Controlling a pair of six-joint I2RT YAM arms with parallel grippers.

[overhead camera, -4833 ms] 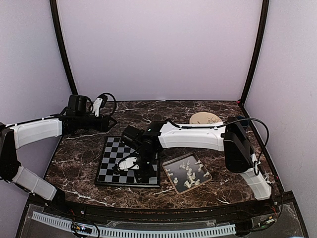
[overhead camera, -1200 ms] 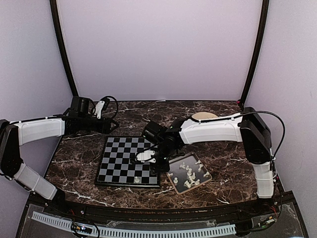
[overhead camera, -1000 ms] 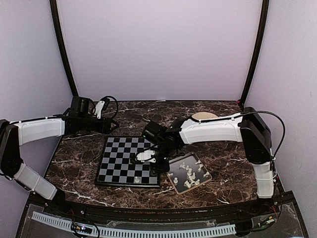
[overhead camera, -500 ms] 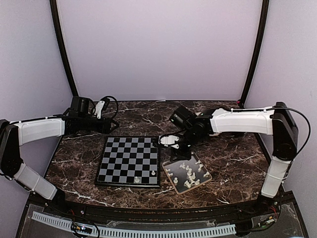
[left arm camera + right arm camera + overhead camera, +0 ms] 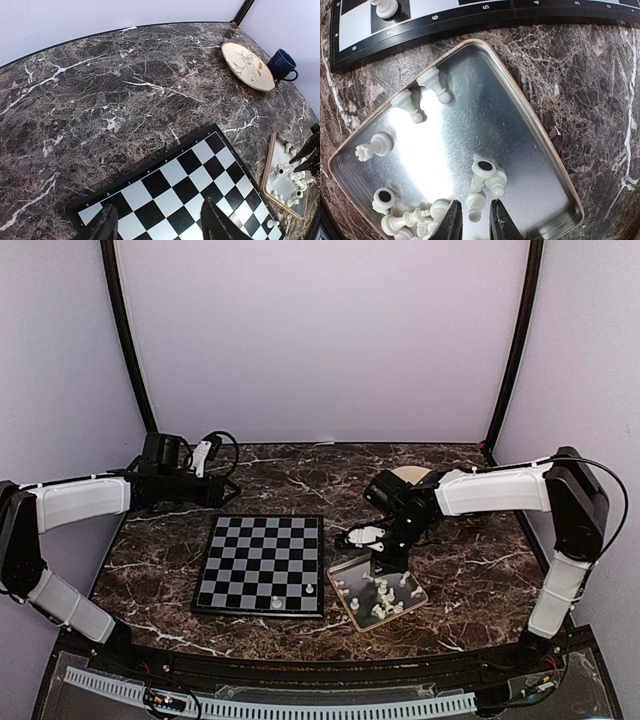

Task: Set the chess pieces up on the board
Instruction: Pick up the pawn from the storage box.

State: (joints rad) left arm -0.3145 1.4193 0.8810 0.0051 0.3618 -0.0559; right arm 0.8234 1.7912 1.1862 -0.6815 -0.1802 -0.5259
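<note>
Chess pieces (image 5: 381, 590) lie mostly in a metal tray (image 5: 342, 604) just right of the board (image 5: 250, 560), as we see from the top camera. 2 of them stand on the board's two nearest rows, one on each, toward its right corner. The right claw (image 5: 386, 562) points down over the tray's far part, beside the board's right edge. The left claw (image 5: 222, 490) hangs beyond the board's far left corner, apart from it. A plate (image 5: 408, 476) sits on the table (image 5: 470, 560) well beyond the board's right side, partly hidden by the right arm.

From the left wrist we look down on the board's (image 5: 175, 190) far corner. The left claw (image 5: 157, 225) is spread wide with nothing between its fingers (image 5: 105, 225). Far past the board sit the plate (image 5: 248, 59) and a dark mug (image 5: 281, 65), touching or nearly so. The tray (image 5: 268, 162) lies right of the board.

From the right wrist the tray (image 5: 485, 115) fills the view, the board's edge (image 5: 445, 22) just above it with 1 piece standing there. The right claw (image 5: 474, 222) has its jaws narrowly apart, and 1 piece from the tray sits between the fingers (image 5: 451, 222). We see a thin gap on each side of it. Other pieces lie scattered and heaped in the tray.
</note>
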